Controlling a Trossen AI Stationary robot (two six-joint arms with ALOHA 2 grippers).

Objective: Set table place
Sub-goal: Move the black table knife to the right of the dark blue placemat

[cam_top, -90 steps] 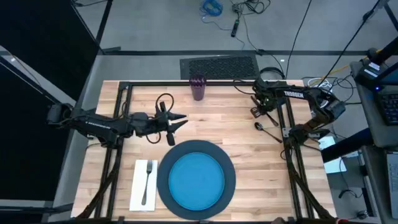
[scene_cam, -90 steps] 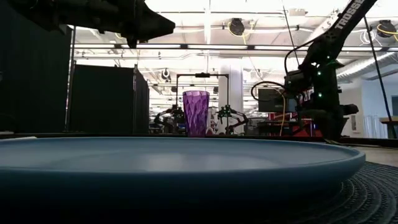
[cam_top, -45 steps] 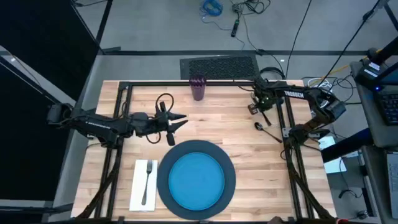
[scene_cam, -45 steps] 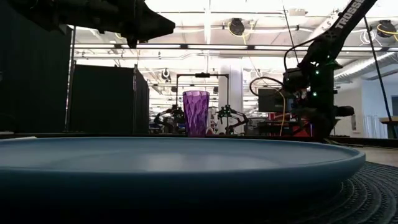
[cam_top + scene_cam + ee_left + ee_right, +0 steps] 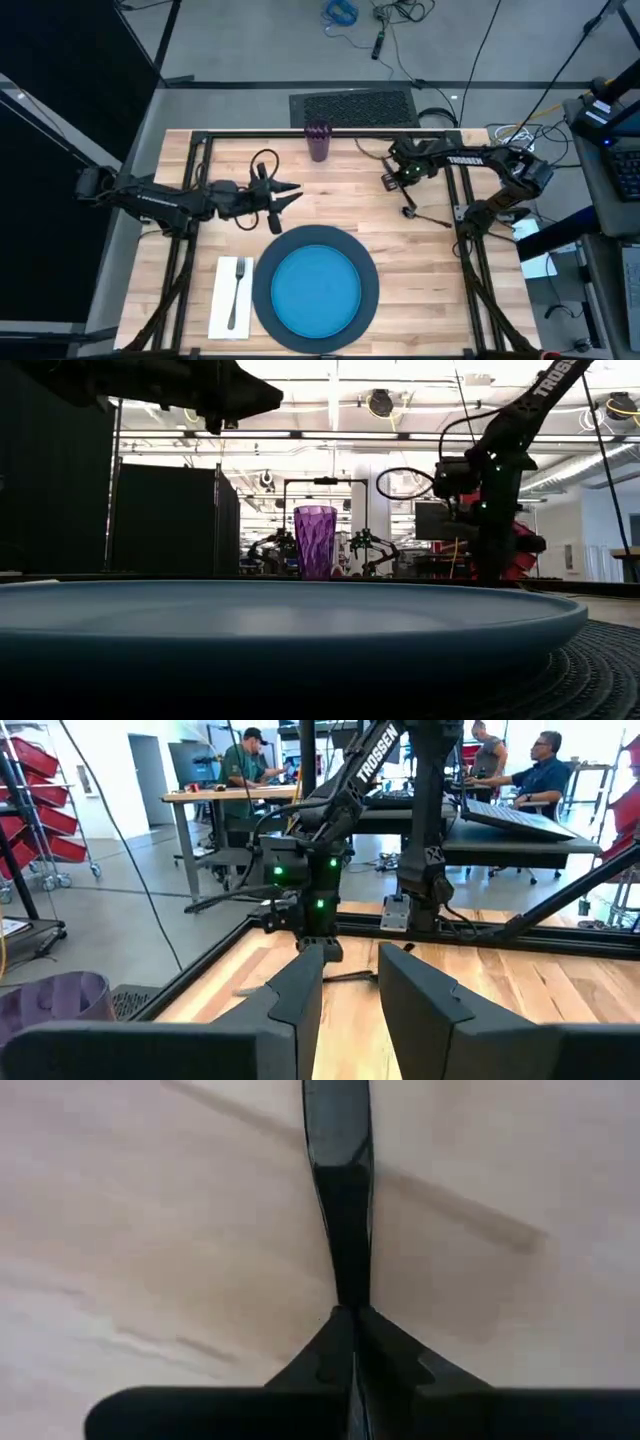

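The knife (image 5: 338,1200) is clamped between the closed fingers of the right gripper (image 5: 391,178), above the table (image 5: 430,270). Since the earlier picture this gripper has moved left, away from the spoon (image 5: 425,215), which stays on the wood near the right side. The blue plate (image 5: 316,292) lies on the dark charger (image 5: 262,290); the fork (image 5: 236,290) rests on the napkin (image 5: 220,310) beside it. The purple cup (image 5: 318,140) stands at the far edge. The left gripper (image 5: 290,193) hangs with its fingers apart, unmoved.
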